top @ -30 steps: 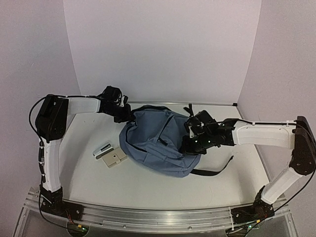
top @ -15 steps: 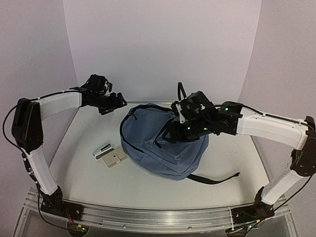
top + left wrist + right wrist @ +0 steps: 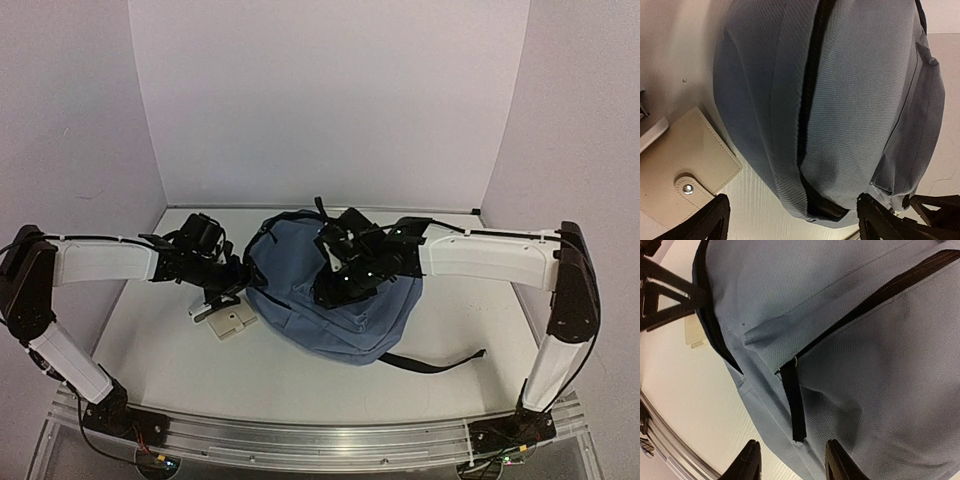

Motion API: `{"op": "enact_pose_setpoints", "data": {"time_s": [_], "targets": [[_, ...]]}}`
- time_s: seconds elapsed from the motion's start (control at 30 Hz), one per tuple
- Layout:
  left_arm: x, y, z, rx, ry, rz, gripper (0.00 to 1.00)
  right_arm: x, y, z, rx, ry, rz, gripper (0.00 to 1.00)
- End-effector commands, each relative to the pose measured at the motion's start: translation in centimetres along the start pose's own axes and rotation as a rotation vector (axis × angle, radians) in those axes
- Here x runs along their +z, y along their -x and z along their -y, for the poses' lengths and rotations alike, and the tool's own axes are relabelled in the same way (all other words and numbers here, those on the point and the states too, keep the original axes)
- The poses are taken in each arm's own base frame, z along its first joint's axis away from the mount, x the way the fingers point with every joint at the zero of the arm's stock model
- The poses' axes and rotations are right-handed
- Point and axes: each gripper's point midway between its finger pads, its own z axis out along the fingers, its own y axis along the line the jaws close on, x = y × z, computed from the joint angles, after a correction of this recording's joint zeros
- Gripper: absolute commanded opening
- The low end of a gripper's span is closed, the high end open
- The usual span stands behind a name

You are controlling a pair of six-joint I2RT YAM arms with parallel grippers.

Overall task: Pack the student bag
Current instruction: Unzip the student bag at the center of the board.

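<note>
L gripper (image 3: 792, 224) and R gripper (image 3: 790, 462) both spread, empty, at the student bag (image 3: 352, 322) mid-table; opening step, I'd say, next: R pinches the zip pull (image 3: 792, 407) squarely.

Backpack (image 3: 345, 322): soft grey-blue fabric, bulging, lying on its back mid-surface (image 3: 300, 385) in front of me. The black zippers (image 3: 880, 292) I see are shut. One black strap (image 3: 440, 363) trails toward my right.

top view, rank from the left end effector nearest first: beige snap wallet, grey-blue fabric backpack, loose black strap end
1. Beige snap wallet, just below the left end effector, and grey-blue fabric backpack, just to its right: too close to call.
2. Loose black strap end, far right.
</note>
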Motion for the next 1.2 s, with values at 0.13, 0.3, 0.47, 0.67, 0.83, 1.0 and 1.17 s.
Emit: {"op": "enact_pose_setpoints", "data": {"time_s": [0.13, 0.3, 0.47, 0.67, 0.83, 1.0, 1.17], "targets": [[1.0, -0.5, 1.9, -0.064, -0.114, -0.002, 0.85, 1.0, 1.5, 0.2, -0.018, -0.052, 0.035, 0.35], [1.2, -0.4, 2.5, -0.059, -0.129, 0.0, 0.69, 1.4, 1.8, 0.2, -0.017, -0.059, 0.038, 0.23], [1.4, -0.5, 2.3, -0.063, -0.121, -0.003, 0.38, 1.1, 2.4, 0.0, -0.012, -0.059, 0.057, 0.01], [1.7, -0.4, 1.3, -0.066, -0.076, 0.014, 0.01, -1.2, 4.6, -0.2, 0.014, -0.063, 0.135, 0.0], [1.5, -0.3, 0.2, -0.06, -0.031, 0.037, 0.0, -2.3, 6.3, 0.9, 0.033, -0.12, 0.199, 0.0], [1.4, -0.5, -0.7, -0.051, 0.007, 0.038, 0.0, -2.4, 7.5, 3.3, 0.037, -0.221, 0.241, 0.0], [1.4, -0.7, -1.0, -0.05, 0.015, 0.034, 0.0, -0.9, 7.9, 6.6, 0.054, -0.29, 0.221, 0.0]]}}
